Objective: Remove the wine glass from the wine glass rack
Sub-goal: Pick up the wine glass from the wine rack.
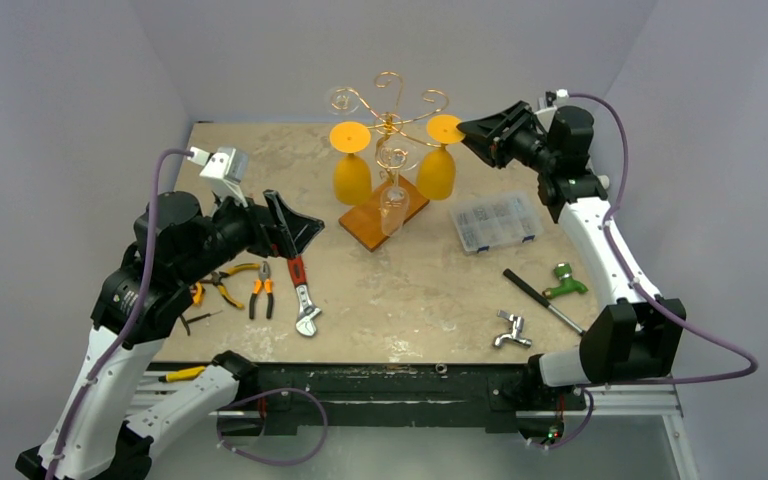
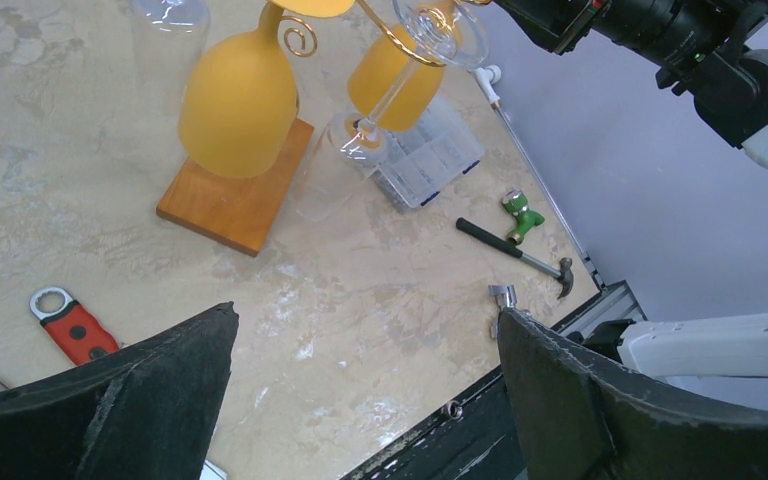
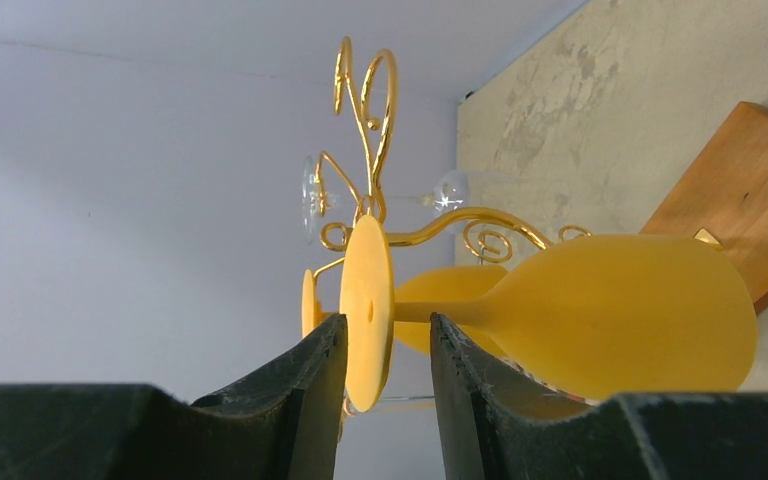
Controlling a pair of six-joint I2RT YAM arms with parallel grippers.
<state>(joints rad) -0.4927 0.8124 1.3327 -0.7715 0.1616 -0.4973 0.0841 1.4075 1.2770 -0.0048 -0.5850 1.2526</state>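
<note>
Top external view has the rack point(image 1: 390, 112) standing at the back middle of the counter point(image 1: 410, 290) on its wooden base point(image 1: 365, 228). Two yellow glasses and clear ones point(image 1: 393, 205) hang upside down from its curled arms. The wine glass point(image 1: 437, 170) is the yellow one on the rack's right side, still hooked on, foot uppermost. The right arm point(image 1: 600, 230) reaches in from the right at the height of that foot. Right wrist view shows the right jaws part open and straddling the thin yellow foot disc point(image 3: 367, 310). The disc is close against one finger, a gap shows before the other, and nothing is clamped. The bowl point(image 3: 620, 315) hangs beyond them, the other yellow glass point(image 1: 352, 172) behind it. The left arm point(image 1: 175, 250) is raised over the counter's left side. The left jaws are spread wide and empty, facing the rack from well apart. A parts box point(image 1: 495, 221) lies just right of the base, a hammer point(image 1: 543, 298) nearer the front.
</note>
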